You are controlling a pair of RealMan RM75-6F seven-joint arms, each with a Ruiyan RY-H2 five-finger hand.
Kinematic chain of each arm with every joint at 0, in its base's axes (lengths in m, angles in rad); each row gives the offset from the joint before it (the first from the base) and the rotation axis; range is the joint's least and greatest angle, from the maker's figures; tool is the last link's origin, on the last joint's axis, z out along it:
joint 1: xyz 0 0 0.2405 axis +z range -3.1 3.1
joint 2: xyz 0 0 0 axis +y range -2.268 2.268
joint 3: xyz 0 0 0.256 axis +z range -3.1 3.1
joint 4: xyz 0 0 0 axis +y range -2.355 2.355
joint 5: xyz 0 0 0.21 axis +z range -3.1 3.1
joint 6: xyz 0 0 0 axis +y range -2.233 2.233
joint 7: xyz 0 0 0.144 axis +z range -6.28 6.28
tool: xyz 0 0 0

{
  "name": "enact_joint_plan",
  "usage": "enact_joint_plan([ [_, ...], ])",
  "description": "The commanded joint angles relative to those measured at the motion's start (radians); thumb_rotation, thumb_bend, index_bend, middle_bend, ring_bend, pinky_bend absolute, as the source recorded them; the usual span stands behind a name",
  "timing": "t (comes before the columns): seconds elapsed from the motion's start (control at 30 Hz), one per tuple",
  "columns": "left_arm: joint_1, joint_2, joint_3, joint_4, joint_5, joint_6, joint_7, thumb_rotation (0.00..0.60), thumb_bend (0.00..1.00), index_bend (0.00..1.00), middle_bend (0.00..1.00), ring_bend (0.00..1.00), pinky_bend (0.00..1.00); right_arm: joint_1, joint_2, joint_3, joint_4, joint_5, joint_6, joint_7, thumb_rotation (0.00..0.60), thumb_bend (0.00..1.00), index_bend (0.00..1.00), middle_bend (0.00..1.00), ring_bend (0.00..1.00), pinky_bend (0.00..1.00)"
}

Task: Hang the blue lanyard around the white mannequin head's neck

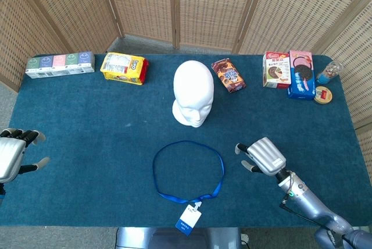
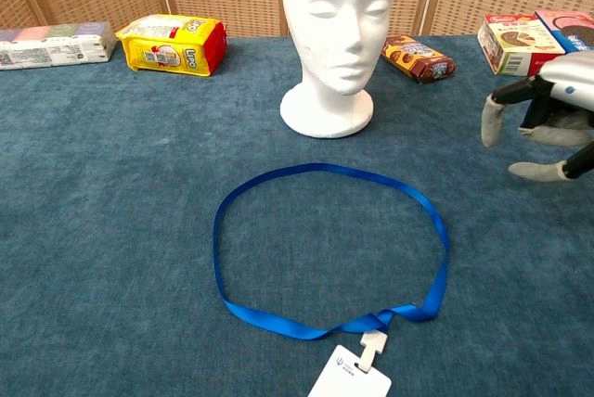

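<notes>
The blue lanyard lies flat on the blue cloth as an open loop, its white badge at the near edge. Just behind the loop the white mannequin head stands upright, facing the robot. My right hand hovers to the right of the loop, fingers partly closed and empty, a short gap from the ribbon. At the table's left edge my left hand is open with nothing in it; the chest view does not show it.
Along the back edge sit a pastel multi-pack, a yellow snack bag, a brown cookie packet, two biscuit boxes and a small jar. Wicker screens stand behind the table.
</notes>
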Motion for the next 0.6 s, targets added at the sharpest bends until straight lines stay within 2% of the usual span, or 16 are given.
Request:
enact_joint_plan([
  [0.03, -0.003, 0.002, -0.001, -0.006, -0.002, 0.000, 0.007, 0.516, 0.10, 0.43, 0.51, 0.45, 0.34, 0.034, -0.015, -0.015, 0.028, -0.022, -0.025, 0.009, 0.600, 0.33, 0.47, 0.98, 1.00, 1.00],
  [0.6, -0.016, 0.005, -0.003, -0.023, -0.016, -0.010, 0.033, 0.515, 0.10, 0.43, 0.51, 0.45, 0.34, 0.154, -0.042, -0.063, 0.080, -0.050, -0.134, -0.038, 0.600, 0.33, 0.51, 1.00, 1.00, 1.00],
])
